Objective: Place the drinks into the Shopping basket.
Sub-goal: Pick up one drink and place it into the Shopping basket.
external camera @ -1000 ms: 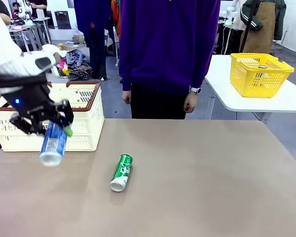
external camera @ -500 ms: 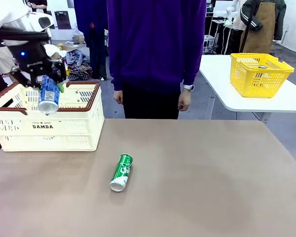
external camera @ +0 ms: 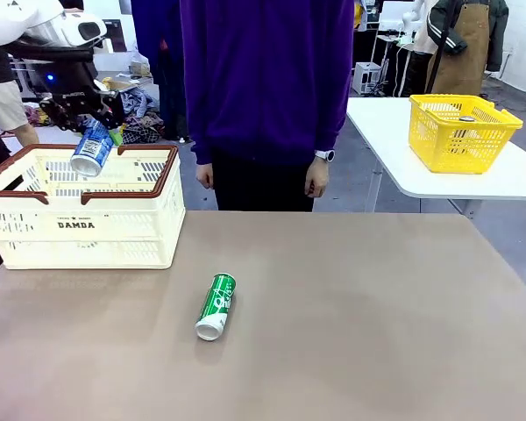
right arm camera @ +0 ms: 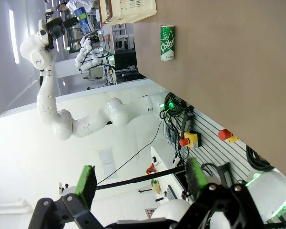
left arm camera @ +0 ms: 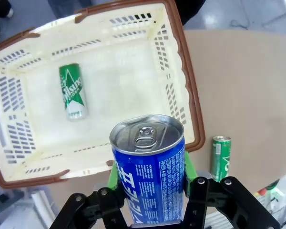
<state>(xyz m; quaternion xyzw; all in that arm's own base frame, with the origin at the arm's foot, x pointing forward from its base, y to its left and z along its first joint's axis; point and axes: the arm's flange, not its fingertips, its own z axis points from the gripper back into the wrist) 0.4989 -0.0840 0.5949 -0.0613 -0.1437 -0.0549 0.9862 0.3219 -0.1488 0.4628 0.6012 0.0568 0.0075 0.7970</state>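
Drinks are in three places at this moment. The left end effector (external camera: 95,136) hangs above the Shopping basket (external camera: 79,226), clamped on a blue and white can (external camera: 91,152) that tilts with its bottom turned down toward the open basket. From the wrist, the green pads (left arm camera: 115,174) press on either side of the can's body. Inside the basket a green can (left arm camera: 72,90) lies on its side on the basket floor. A second green can (external camera: 216,304) lies on its side on the brown surface (external camera: 351,333), left of the middle and well apart from the basket. The right end effector (right arm camera: 140,180) is spread wide, gripping nothing. A person in a purple top (external camera: 263,88) stands at the far side with arms hanging. Off to the right, a yellow basket (external camera: 463,132) sits on a white table (external camera: 508,180).
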